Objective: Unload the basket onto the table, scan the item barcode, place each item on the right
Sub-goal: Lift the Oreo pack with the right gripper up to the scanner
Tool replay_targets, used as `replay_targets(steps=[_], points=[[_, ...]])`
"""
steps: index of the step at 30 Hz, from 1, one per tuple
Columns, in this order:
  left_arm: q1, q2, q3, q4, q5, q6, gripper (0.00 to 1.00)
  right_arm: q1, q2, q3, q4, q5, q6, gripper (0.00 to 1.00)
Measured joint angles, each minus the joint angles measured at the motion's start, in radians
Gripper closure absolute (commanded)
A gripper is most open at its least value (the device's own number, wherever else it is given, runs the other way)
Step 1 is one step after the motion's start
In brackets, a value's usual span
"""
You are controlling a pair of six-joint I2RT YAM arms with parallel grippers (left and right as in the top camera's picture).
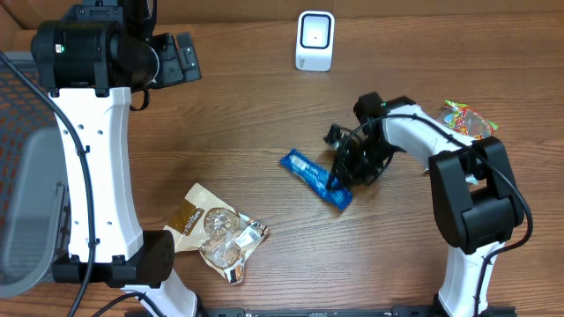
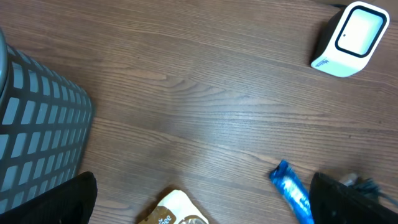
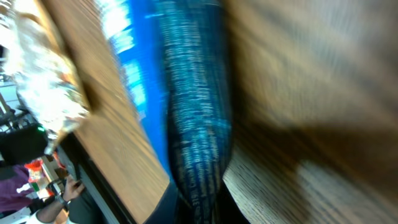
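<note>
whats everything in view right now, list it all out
scanner: 1, white, far edge, centre
blue packet: 1, blue, mid-table, right end at the right tool
cookie bag: 1, clear and tan, near side, left of centre
colourful packet: 1, green, red and yellow, right side
mesh basket: 1, grey, far left
table: 1, brown wood
left tool: 1, black, open, far left corner
right tool: 1, black, shut on the blue packet
</note>
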Motion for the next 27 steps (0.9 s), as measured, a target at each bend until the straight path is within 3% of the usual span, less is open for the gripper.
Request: replay_targets(steps=[5, 10, 17, 27], points=[[0.000, 0.000, 0.000, 0.000, 0.000, 0.000, 0.01, -0.001, -0.044, 0.114, -0.016, -0.010, 0.003, 0.96], [0.000, 0.000, 0.000, 0.000, 0.000, 0.000, 0.00, -0.001, -0.214, 0.185, -0.014, 0.007, 0.004, 0.96], [0.000, 0.000, 0.000, 0.000, 0.000, 0.000, 0.00, -0.001, -0.486, 0.202, -0.006, 0.035, -0.043, 0.96], [0.000, 0.000, 0.000, 0.000, 0.000, 0.000, 0.00, -0.001, -0.692, 0.202, -0.006, 0.037, -0.154, 0.96]])
